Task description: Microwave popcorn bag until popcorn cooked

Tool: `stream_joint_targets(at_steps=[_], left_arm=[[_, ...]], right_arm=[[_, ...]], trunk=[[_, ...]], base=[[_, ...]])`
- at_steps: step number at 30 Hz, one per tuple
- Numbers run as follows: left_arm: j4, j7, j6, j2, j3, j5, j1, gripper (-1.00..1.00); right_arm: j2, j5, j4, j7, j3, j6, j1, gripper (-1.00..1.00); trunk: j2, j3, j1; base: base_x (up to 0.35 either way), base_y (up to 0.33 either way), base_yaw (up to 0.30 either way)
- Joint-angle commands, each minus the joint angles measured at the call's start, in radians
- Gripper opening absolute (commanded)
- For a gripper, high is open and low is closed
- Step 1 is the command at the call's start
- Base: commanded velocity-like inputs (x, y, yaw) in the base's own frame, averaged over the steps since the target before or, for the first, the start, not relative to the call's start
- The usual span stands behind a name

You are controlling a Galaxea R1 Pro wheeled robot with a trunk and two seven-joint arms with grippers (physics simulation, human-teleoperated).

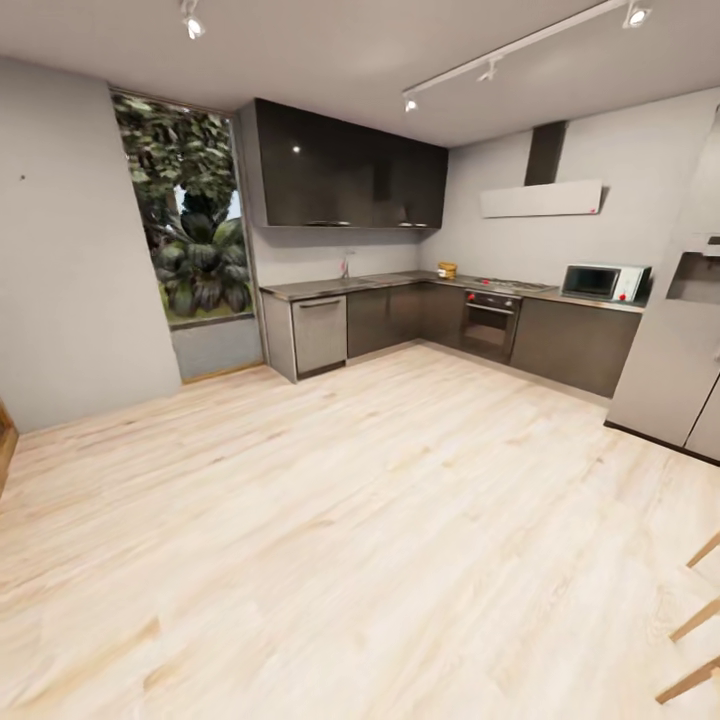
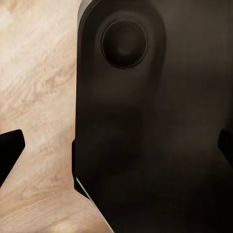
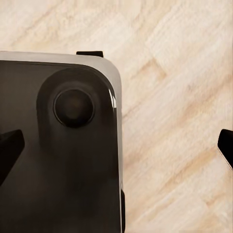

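Crossing the kitchen toward the microwave [image 1: 603,282] | popcorn bag [image 1: 447,270] on the tabletop [image 1: 345,287], well apart from the microwave beyond the stove [image 1: 492,322] | left fingers [image 2: 10,150] and right fingers [image 3: 9,145] spread wide, empty, hanging over the robot's dark base [image 3: 58,170], likely tucked for travel

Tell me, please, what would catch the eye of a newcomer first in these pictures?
The wide light wood floor fills the foreground, with the dark cabinets in an L along the far walls. On the countertop at the right stands the pale microwave, and the small tan popcorn bag sits near the far corner, left of the oven. A tall window with green plants brightens the left wall.
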Motion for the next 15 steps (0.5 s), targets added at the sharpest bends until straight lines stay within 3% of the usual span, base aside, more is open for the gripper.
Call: stream_joint_targets(at_steps=[1,15], left_arm=[[-0.002,0.000,0.002,0.000,0.008,0.000,0.000,1.00],[-0.002,0.000,0.002,0.000,0.008,0.000,0.000,1.00]], right_arm=[[0.000,0.000,0.001,-0.002,0.000,-0.004,0.000,1.00],[0.000,0.000,0.001,-0.002,0.000,-0.004,0.000,1.00]], trunk=[[0.000,-0.001,0.001],[0.000,-0.001,0.001]], base=[[0.340,0.000,0.000],[0.339,0.000,0.000]])
